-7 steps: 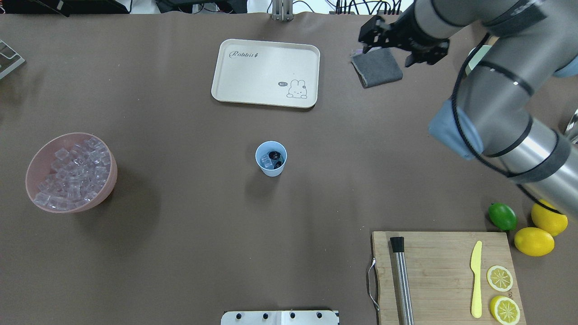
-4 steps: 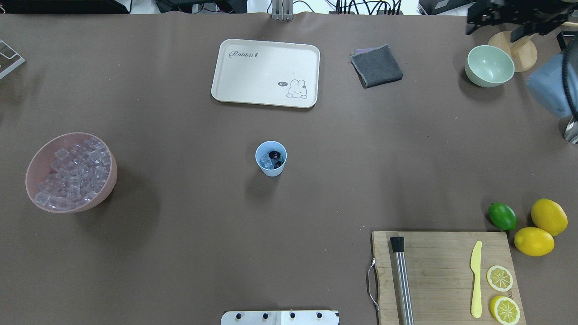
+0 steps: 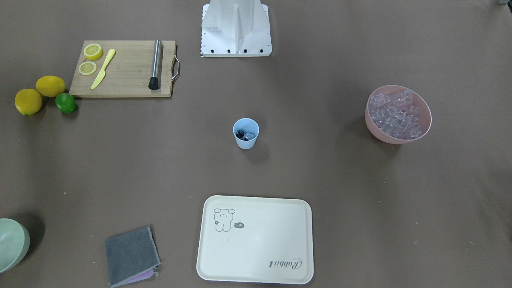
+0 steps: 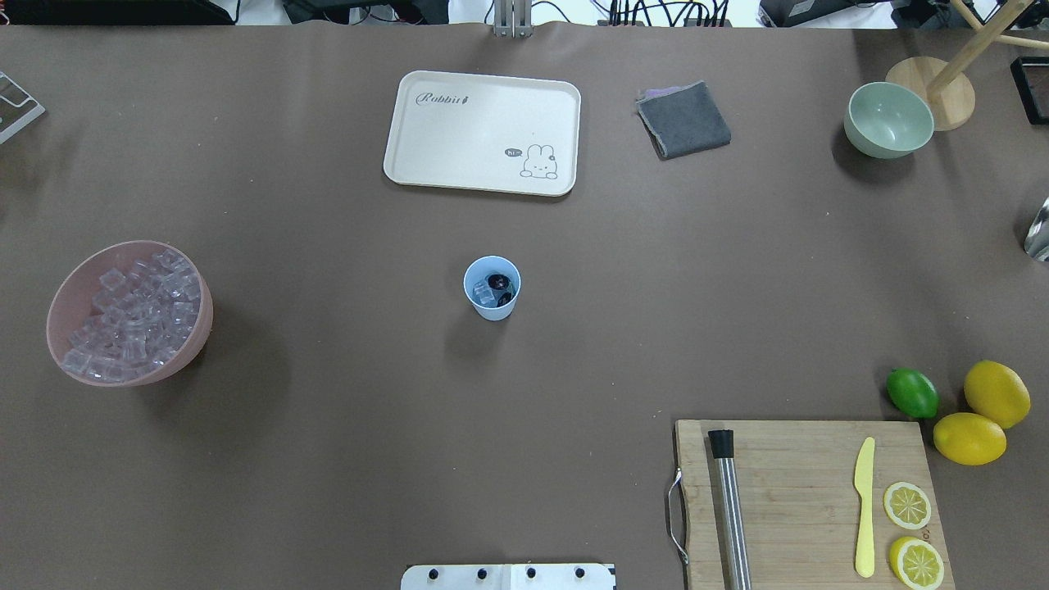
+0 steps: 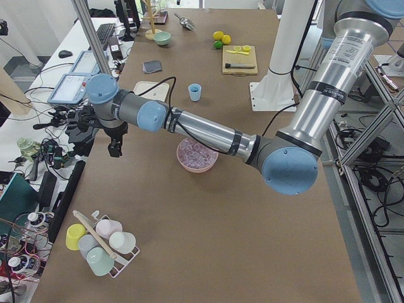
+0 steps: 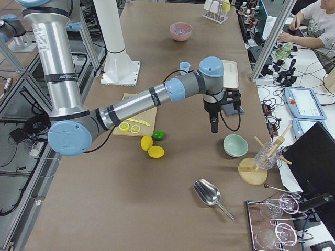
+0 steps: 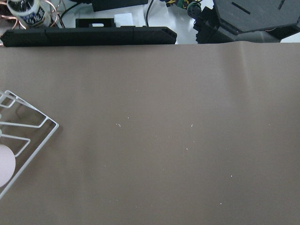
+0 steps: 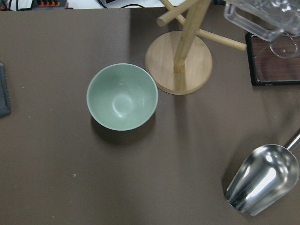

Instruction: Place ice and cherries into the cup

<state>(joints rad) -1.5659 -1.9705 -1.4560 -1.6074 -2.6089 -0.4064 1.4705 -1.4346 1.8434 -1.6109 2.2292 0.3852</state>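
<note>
A: Where does the cup stand?

B: The cup [image 4: 492, 288] is upright in the middle of the table [image 4: 328, 459], well apart from everything else.

A: What is in it?

B: The dark cherries [image 4: 499, 283] lie inside toward the right, with clear ice [image 4: 485, 297] touching them on the left. The stem is too small to make out.

A: And the other ice?

B: A heap of cubes [image 4: 135, 319] fills the pink bowl [image 4: 82, 277] near the table's left edge.

A: How are the claws?

B: Neither is near the cup. The left gripper [image 5: 115, 150] hangs near the far edge toward the left end, pointing down. It shows only in the side view, but its fingers are apart. Its wrist camera sees bare table and the corner of a wire rack [image 7: 55, 124].

A: The other one?

B: The right gripper [image 6: 213, 127] hangs toward the far right corner, pointing down, near the green bowl [image 6: 235, 145]. It too shows in a side view only, but again the fingers are apart. Its wrist camera looks down on that bowl, a wooden stand [image 8: 178, 63] just beside it, and a metal scoop [image 8: 262, 178].
</note>
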